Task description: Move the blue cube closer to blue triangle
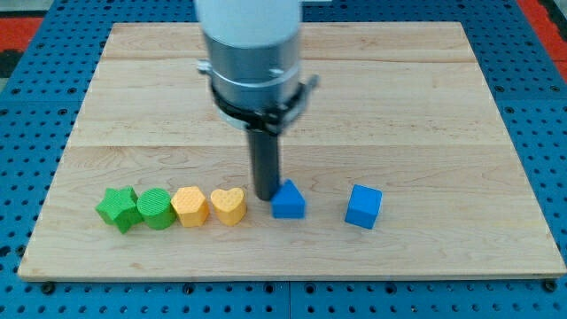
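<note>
The blue cube [364,206] sits on the wooden board [292,80] at the view's lower right. The blue triangle [288,200] lies a short way to its left, with a gap of bare board between them. My tip [265,196] is down on the board just left of the blue triangle, touching or nearly touching its left side, between it and the yellow heart [229,206]. The cube is well to the right of my tip.
A row of blocks runs left from the heart: a yellow hexagon [190,206], a green round block [155,208] and a green star [119,208]. The board's bottom edge [292,273] is close below the row. A blue pegboard [27,106] surrounds the board.
</note>
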Controlling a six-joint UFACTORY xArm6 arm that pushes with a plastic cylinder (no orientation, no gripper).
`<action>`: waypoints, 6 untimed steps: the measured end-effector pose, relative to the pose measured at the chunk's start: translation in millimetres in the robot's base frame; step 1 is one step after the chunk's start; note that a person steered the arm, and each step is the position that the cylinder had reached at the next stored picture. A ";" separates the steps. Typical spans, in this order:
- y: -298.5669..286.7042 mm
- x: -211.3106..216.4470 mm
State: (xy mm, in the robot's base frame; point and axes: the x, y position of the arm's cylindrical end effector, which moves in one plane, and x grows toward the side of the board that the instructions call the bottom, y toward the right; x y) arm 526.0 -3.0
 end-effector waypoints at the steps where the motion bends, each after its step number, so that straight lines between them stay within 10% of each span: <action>1: 33.5 -4.7; 6: 142.8 5.1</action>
